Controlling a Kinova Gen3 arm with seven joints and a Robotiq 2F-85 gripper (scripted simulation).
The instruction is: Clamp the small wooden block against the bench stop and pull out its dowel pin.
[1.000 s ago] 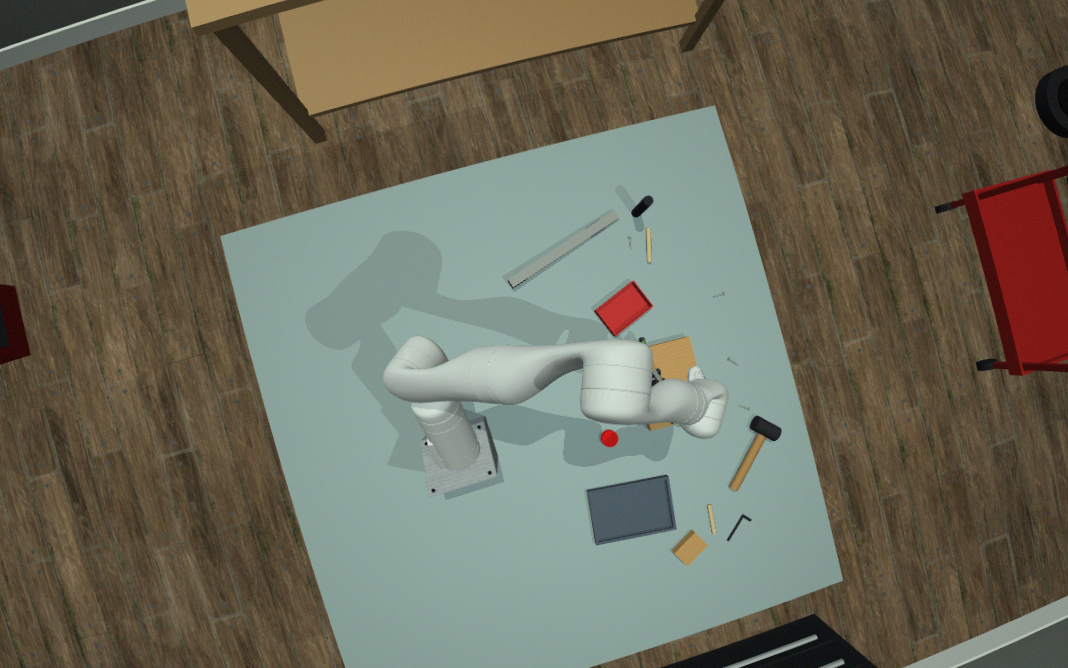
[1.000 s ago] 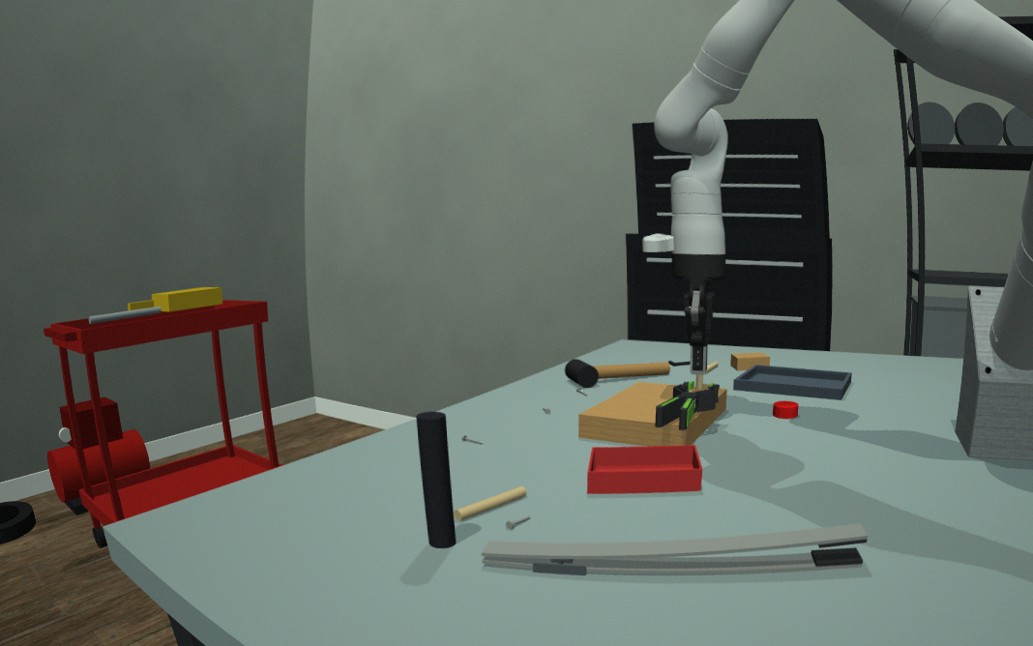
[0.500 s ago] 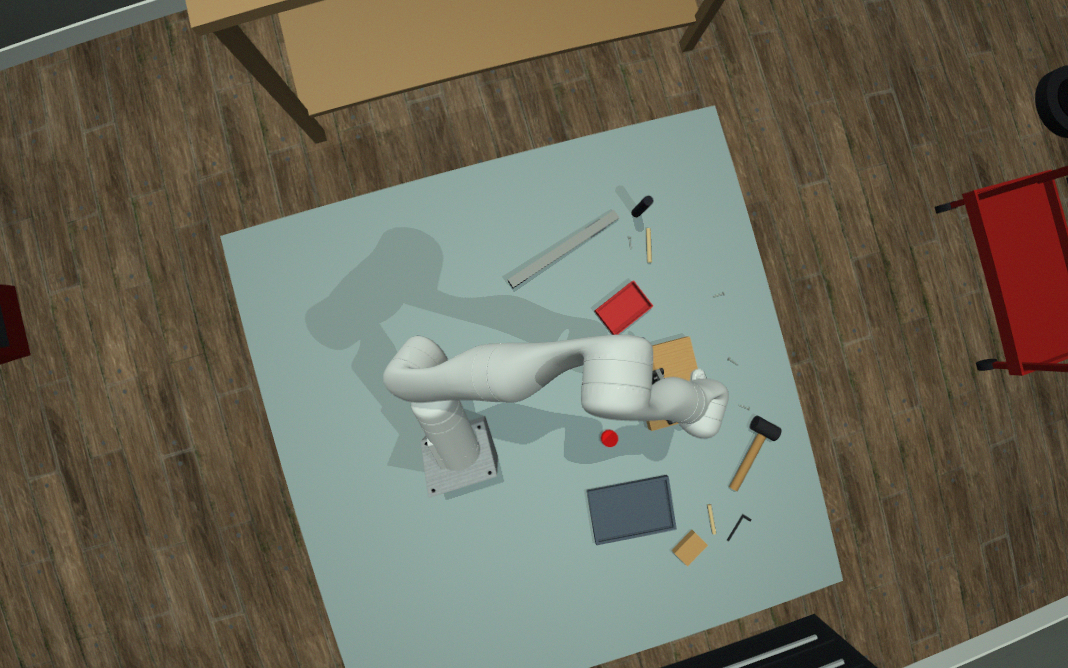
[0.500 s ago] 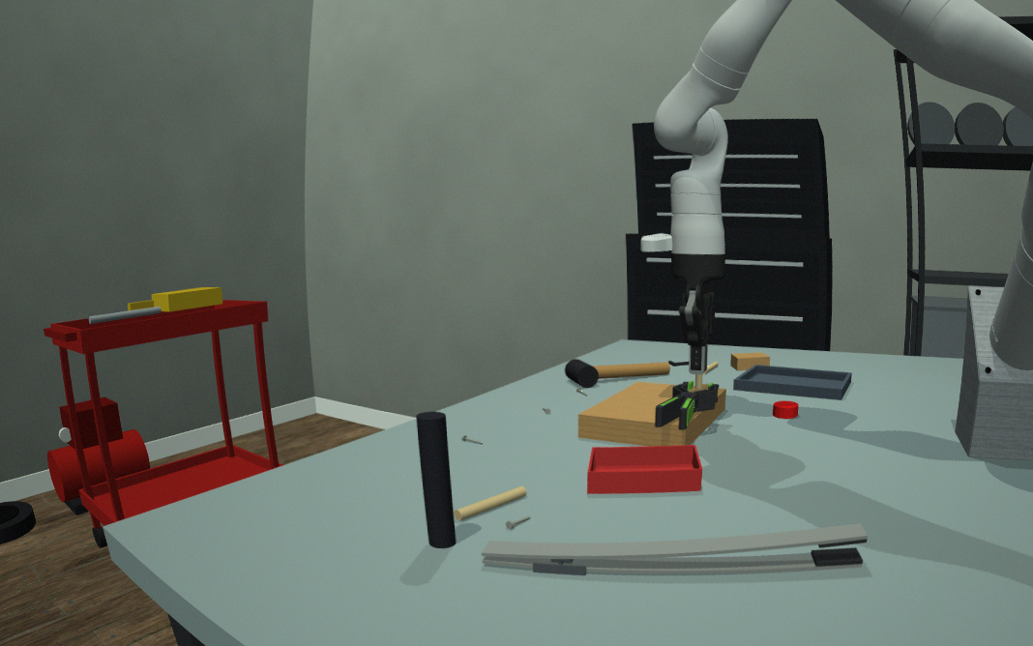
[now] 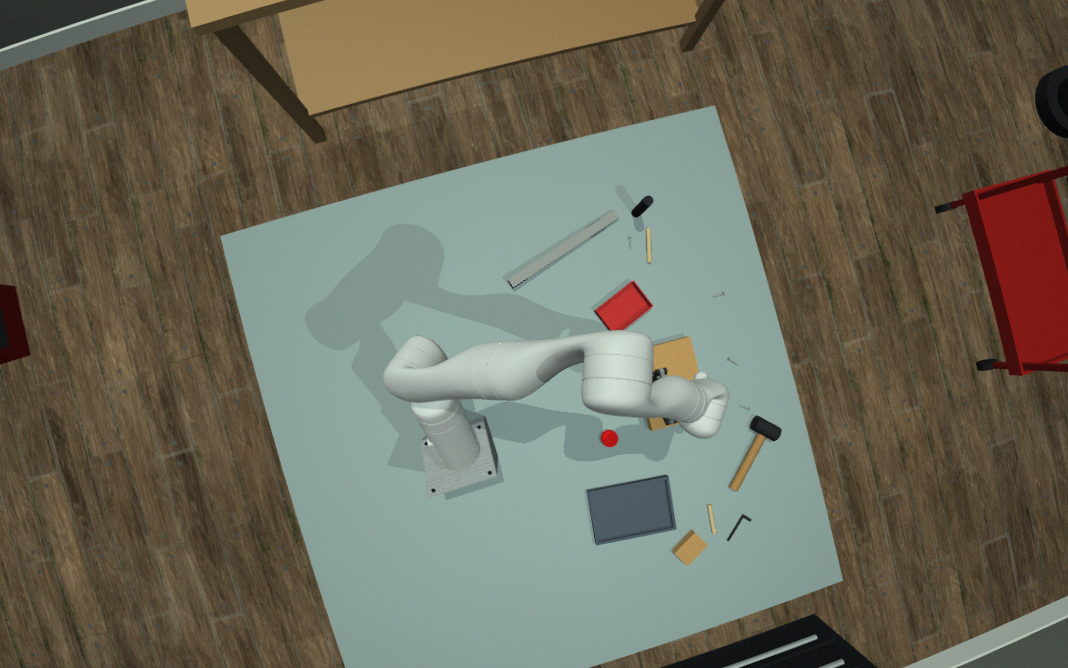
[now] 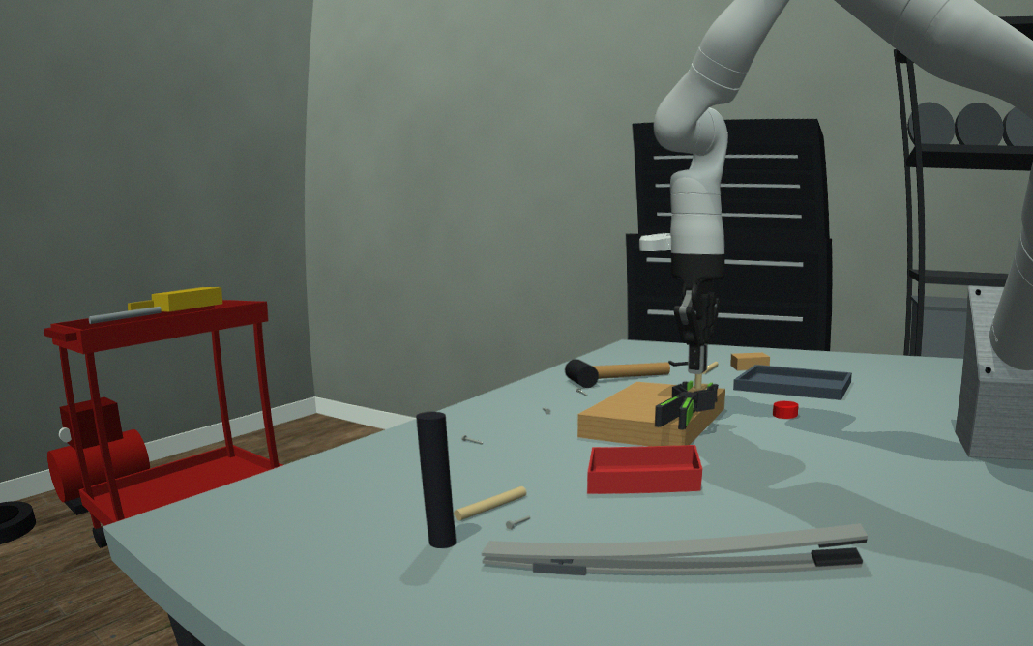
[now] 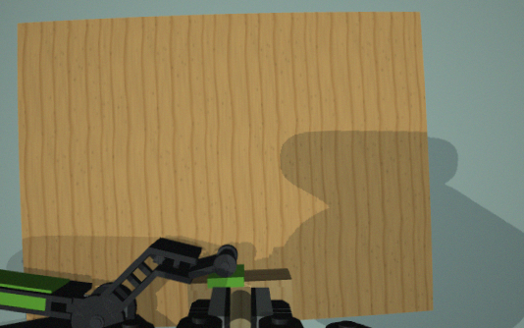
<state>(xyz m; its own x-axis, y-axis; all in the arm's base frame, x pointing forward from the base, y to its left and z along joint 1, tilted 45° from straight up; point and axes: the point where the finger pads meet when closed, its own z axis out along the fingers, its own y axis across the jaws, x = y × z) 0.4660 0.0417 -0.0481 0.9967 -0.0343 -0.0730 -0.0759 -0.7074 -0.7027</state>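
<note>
The claw (image 6: 697,367) (image 7: 240,312) is clamped on the dowel pin (image 6: 698,381) (image 7: 240,310), which stands upright at the spring clamp (image 5: 660,373) (image 6: 668,412) (image 7: 100,308) over the bench board (image 5: 677,354) (image 6: 620,401) (image 7: 147,123); best twist gently while drawing straight up, keeping the grip snug, since any sideways pull could bind it or shift the block

End effector (image 6: 696,369) (image 7: 240,312): turned slightly about its upright axis since the earlier views, its linkage appearing broader from the exterior. Arm's large joint (image 5: 616,371): shifted slightly toward the red tray (image 5: 623,305) (image 6: 644,481).
</note>
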